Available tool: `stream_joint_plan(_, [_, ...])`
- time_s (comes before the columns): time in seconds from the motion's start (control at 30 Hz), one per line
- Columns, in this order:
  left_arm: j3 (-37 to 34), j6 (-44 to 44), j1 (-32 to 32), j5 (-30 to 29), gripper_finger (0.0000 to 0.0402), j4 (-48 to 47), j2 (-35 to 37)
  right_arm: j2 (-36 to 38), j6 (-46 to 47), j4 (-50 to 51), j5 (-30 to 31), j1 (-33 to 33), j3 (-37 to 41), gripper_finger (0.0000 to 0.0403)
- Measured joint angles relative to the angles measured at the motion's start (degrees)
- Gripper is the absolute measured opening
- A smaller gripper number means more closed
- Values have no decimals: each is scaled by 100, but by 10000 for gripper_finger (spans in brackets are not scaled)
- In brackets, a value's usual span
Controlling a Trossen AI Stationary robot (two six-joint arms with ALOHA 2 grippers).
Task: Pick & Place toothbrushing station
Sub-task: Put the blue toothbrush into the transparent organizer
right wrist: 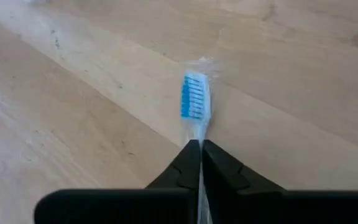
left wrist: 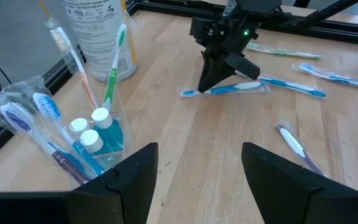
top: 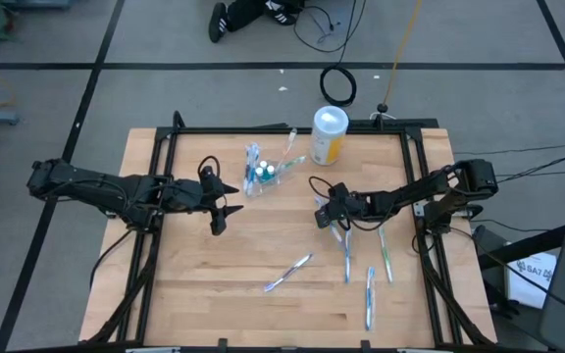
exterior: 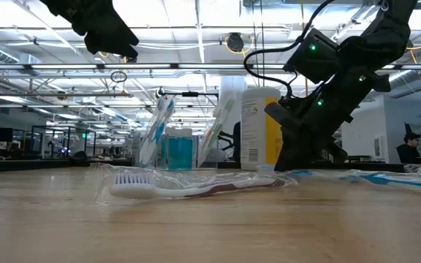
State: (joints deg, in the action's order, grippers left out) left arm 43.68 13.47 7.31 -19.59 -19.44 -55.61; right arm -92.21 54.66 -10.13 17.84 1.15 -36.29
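The clear cup [top: 263,176] stands at the table's far middle and holds several wrapped toothbrushes and small bottles of teal liquid. My right gripper [top: 323,218] is down at the table right of centre, shut on a wrapped blue-and-white toothbrush [left wrist: 241,87]. The toothbrush's blue-bristled head [right wrist: 194,96] sticks out past the fingertips. My left gripper [top: 219,211] is open and empty, above the table just left of the cup. The left wrist view [left wrist: 197,171] shows both of its fingers spread apart. My right gripper pinches the toothbrush's neck [right wrist: 199,134], just behind the head, between its two fingers. The fingers [left wrist: 211,74] point down from above and lie across the toothbrush. The toothbrush lies level at the tabletop; I cannot tell whether it is lifted clear.
The yellow canister with a white lid [top: 329,135] stands at the far edge, right of the cup. Loose wrapped toothbrushes lie near the right gripper [top: 346,257] [top: 385,257], nearer the front [top: 369,297] and at the middle front [top: 288,274]. A black frame [top: 155,196] rims the table.
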Motion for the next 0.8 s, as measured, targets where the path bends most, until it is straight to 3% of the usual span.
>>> stream_joint_plan(0.13, [0,0,0,0,239,0,0,-7,-409,-665,-14,30,9,5])
stream_joint_plan(0.3, [0,2,0,0,239,0,0,40,-1209,-2240,-3,171,9,1])
stream_joint_plan(0.53, [0,-7,0,-2,239,2,0,44,-3491,-5001,23,334,-125,0])
stream_joint_plan(0.67, [0,-134,0,-7,239,92,0,44,-4660,-5615,237,401,-459,0])
stream_joint_plan(0.8, [0,-176,0,-4,239,278,0,44,-5840,-5495,317,470,-949,0])
